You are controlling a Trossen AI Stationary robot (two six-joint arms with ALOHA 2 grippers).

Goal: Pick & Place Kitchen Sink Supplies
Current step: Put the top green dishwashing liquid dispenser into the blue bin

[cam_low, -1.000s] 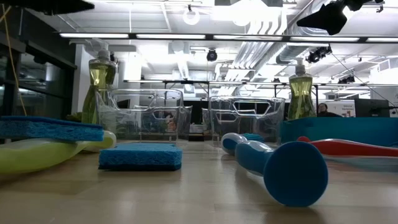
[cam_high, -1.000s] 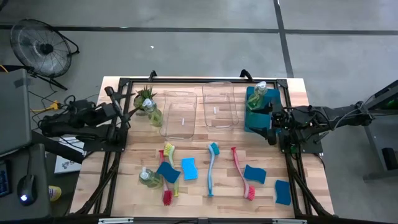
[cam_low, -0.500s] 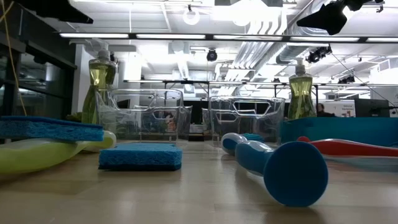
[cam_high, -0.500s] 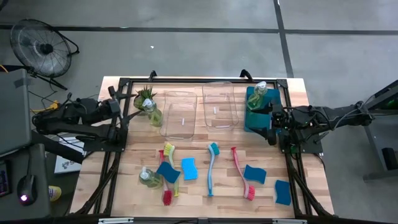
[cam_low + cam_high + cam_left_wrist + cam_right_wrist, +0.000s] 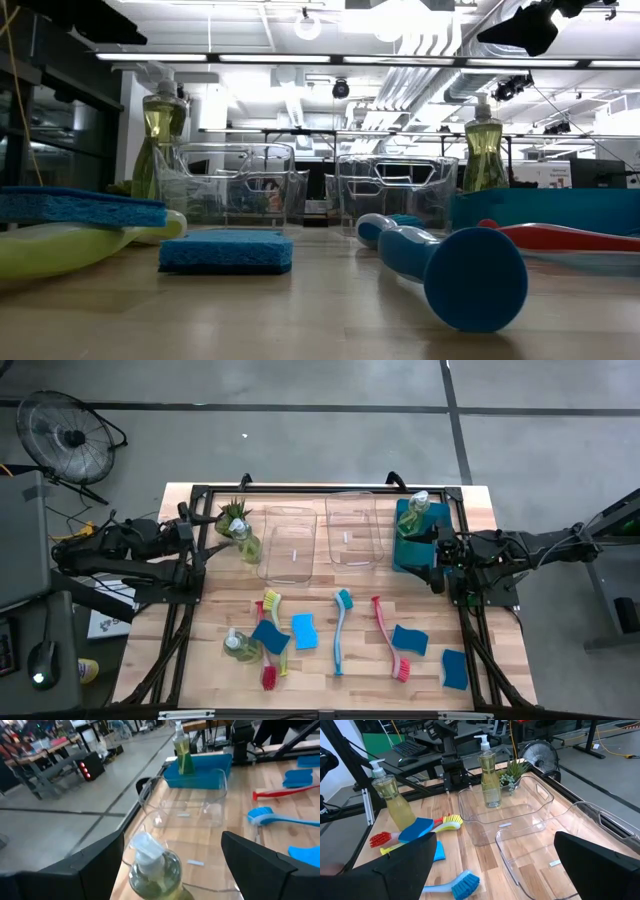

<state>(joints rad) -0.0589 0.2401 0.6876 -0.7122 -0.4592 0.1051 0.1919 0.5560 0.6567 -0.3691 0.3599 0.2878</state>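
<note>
Three clear soap bottles show: one [image 5: 246, 544] stands beside the spiky plant [image 5: 234, 512], one [image 5: 238, 645] at the near left, one [image 5: 418, 510] in the teal bin [image 5: 404, 545]. Blue sponges [image 5: 304, 630] [image 5: 410, 640] [image 5: 454, 668] lie flat on the table; another [image 5: 270, 637] lies across the red brush [image 5: 268, 665] and the yellow-green brush [image 5: 272, 602]. A teal brush [image 5: 340, 630] and a second red brush [image 5: 390, 638] lie mid-table. My left gripper [image 5: 171, 840] is open at the left edge, facing the bottle [image 5: 155, 870] by the plant, without touching it. My right gripper [image 5: 495, 840] waits open at the right edge.
Two clear bins [image 5: 290, 545] [image 5: 352, 530] stand side by side at the far middle, between the two grippers. The dark frame rails [image 5: 185, 620] run along both sides of the wooden table. A fan [image 5: 65, 435] stands on the floor beyond the far left corner.
My left gripper has rolled and tipped at its wrist while staying at the table's left edge, and now points more level toward the soap bottle beside the plant. Nothing on the table has moved.
</note>
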